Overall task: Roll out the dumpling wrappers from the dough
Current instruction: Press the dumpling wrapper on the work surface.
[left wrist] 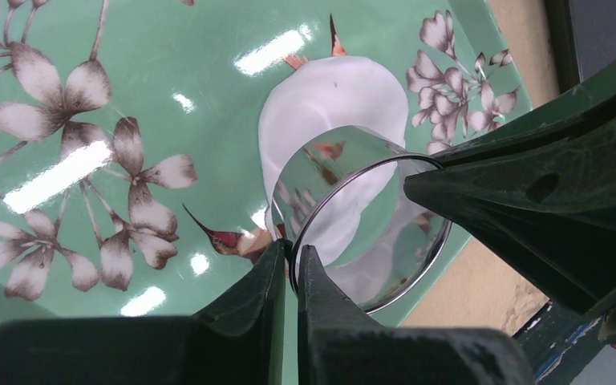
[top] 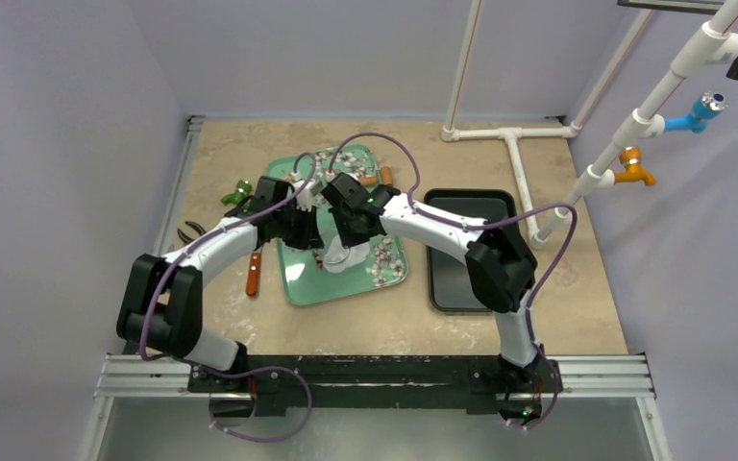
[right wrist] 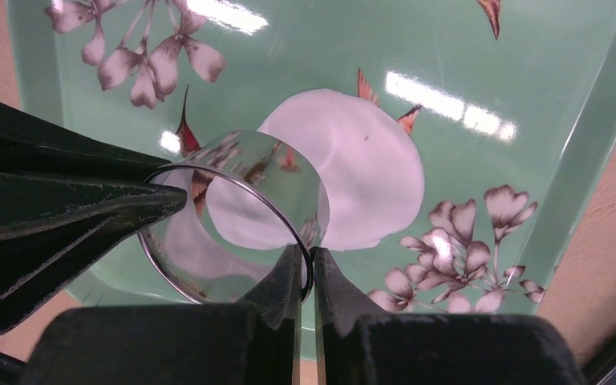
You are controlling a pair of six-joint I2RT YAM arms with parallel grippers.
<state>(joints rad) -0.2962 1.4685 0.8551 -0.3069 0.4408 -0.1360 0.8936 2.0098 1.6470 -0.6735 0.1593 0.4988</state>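
Note:
The dough (right wrist: 362, 170) lies pressed flat and white on the green flowered tray (right wrist: 489, 64), also visible as dough (left wrist: 329, 100) in the left wrist view. A shiny metal ring cutter (left wrist: 417, 265) stands on its edge over the dough's near side. My left gripper (left wrist: 291, 255) is shut on the ring's thin wall. My right gripper (right wrist: 308, 258) is shut on the opposite side of the ring cutter (right wrist: 233, 172). From above, both grippers meet over the tray (top: 298, 279), left gripper (top: 309, 223) and right gripper (top: 354, 235). No separate dumpling wrappers are in view.
A black tray (top: 469, 252) sits right of the green one. An orange-handled tool (top: 253, 276) lies off the green tray's left edge, with a small green object (top: 238, 195) and a black one (top: 190, 232) further left. White pipework (top: 514, 144) stands at the back right.

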